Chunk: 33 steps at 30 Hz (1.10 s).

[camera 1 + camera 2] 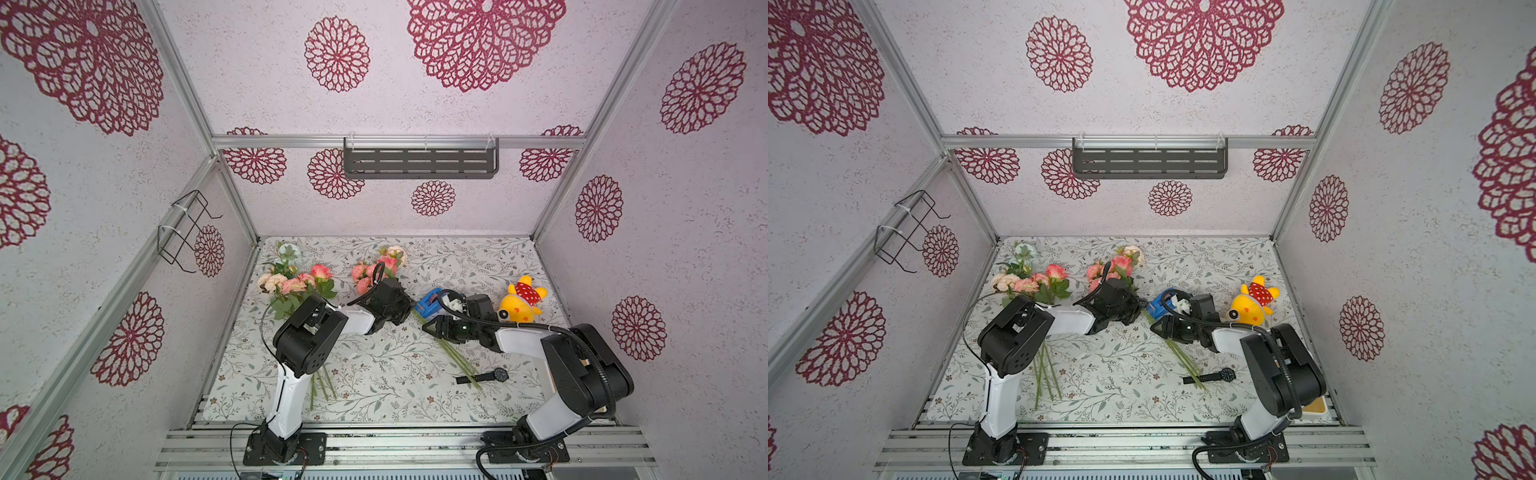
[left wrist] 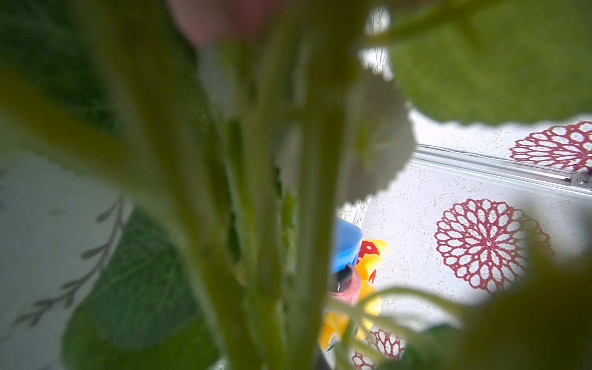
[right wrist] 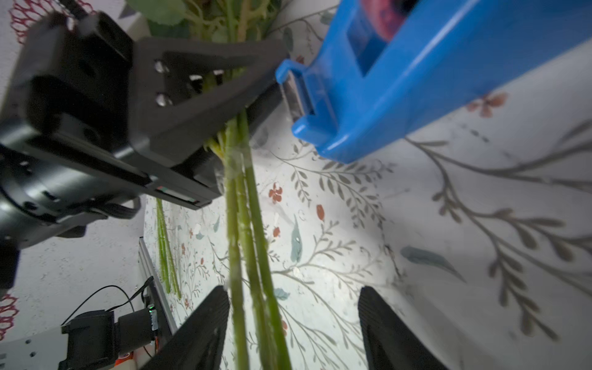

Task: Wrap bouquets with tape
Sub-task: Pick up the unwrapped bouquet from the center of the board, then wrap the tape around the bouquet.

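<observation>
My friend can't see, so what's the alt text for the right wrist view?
The left pincer clamps a bouquet's green stems beside the blue tape dispenser. The stems run on between the open fingers of the right pincer, over a leafy-patterned tablecloth.

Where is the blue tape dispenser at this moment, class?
In both top views the tape dispenser stands on the table right of centre, just beside the left gripper clamping the stems of a bouquet, with the yellow plush toy farther right.
</observation>
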Motion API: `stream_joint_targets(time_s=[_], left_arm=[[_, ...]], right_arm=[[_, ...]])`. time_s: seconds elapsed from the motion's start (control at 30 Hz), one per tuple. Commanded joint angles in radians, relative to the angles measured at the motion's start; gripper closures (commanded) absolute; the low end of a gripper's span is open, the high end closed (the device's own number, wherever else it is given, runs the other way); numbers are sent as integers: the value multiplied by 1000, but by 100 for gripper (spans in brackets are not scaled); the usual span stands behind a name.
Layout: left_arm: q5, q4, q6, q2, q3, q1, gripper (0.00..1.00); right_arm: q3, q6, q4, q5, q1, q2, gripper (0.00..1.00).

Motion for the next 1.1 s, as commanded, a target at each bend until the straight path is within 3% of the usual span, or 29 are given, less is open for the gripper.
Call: stream_joint_targets(time_s=[0.0, 0.27, 0.53, 0.83, 1.07], left_arm=[[-7, 11, -34, 7, -4, -5, 100], [-2, 49, -60, 13, -23, -7, 100], [2, 87, -78, 23, -31, -10, 100], [8, 149, -125, 39, -57, -13, 100], [7, 155, -126, 33, -67, -12, 100]], right_arm=[[-16, 154, 228, -85, 0, 54, 32], [-42, 375, 583, -108, 0, 209, 28], [-30, 442, 691, -71, 7, 275, 30], [-21, 489, 782, -53, 14, 330, 55], [-18, 387, 648, -40, 13, 283, 77]])
